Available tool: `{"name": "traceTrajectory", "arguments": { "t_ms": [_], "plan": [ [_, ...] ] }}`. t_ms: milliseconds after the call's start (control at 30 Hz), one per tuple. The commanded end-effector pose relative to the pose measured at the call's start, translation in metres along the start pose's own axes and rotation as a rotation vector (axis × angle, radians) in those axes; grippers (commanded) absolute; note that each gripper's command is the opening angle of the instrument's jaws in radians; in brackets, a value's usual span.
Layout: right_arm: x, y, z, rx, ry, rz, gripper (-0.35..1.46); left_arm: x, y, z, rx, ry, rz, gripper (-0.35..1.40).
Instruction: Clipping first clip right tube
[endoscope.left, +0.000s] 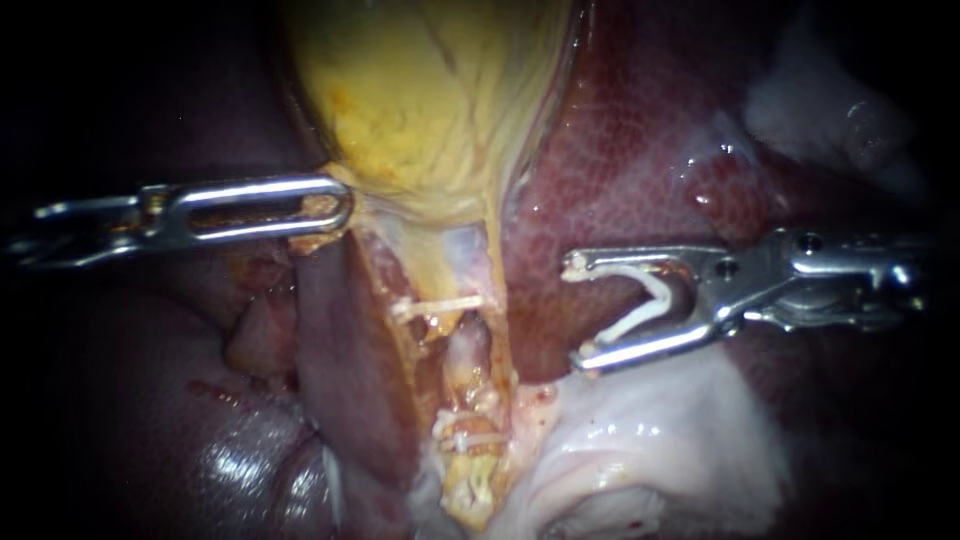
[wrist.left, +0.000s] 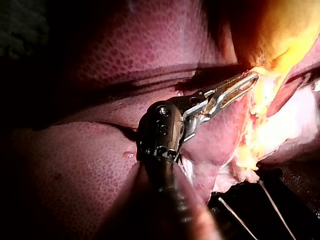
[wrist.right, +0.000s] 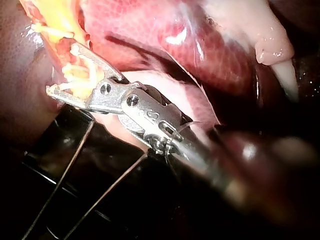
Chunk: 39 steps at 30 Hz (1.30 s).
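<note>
— Your right instrument (endoscope.left: 578, 313)?
— My jaws are spread wide, a white clip (endoscope.left: 650, 305) seated between them, touching both. The tips hang over the liver (endoscope.left: 620, 150), just beside the tube (endoscope.left: 470, 370).
— The left instrument (endoscope.left: 335, 210)?
— Closed on the gallbladder (endoscope.left: 430, 100), at its lower edge.
— The tube?
— Below the gallbladder, with placed clips (endoscope.left: 445, 303) across it. Which strand is the right one, I can't tell. I judge this the approach; next I must straddle it squarely.

Just ahead of your left instrument (endoscope.left: 345, 205) you have the yellow gallbladder (endoscope.left: 430, 90). Dark red liver (endoscope.left: 620, 150) lies behind your right instrument (endoscope.left: 578, 312), with pale glistening tissue (endoscope.left: 650, 440) just under it. Thin wires (wrist.right: 62, 172) cross a dark base (wrist.right: 125, 210) beneath its shaft.
</note>
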Motion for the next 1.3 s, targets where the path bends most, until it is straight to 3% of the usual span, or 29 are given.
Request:
{"name": "traceTrajectory", "arguments": {
  "t_ms": [33,267,400,633,1000,1133,1300],
  "plan": [
    [-0.0009,0.0001,0.0007,0.007,-0.012,0.009,0.60,0.0000,0.0000,-0.0002,0.000,-0.003,0.000,-0.35],
    [-0.0069,0.0023,0.0051,0.009,-0.091,0.066,0.60,0.0003,0.0002,-0.0006,-0.001,-0.003,0.002,-0.35],
    [-0.0090,0.0035,0.0066,0.012,-0.109,0.085,0.60,0.0003,0.0002,-0.0007,0.000,-0.003,0.002,-0.35],
    [-0.0093,0.0047,0.0093,0.016,-0.114,0.095,0.60,0.0005,0.0002,-0.0007,-0.001,-0.003,0.003,-0.35],
    [-0.0089,0.0034,0.0105,0.100,-0.088,0.130,0.58,0.0005,0.0001,-0.0007,-0.002,-0.004,0.003,-0.35],
    [-0.0096,0.0026,0.0106,0.140,-0.099,0.135,0.55,0.0005,0.0001,-0.0007,-0.002,-0.004,0.003,-0.35],
    [-0.0115,0.0026,0.0106,0.173,-0.134,0.156,0.48,0.0005,0.0001,-0.0007,-0.001,-0.004,0.003,-0.35]
  ]
}}
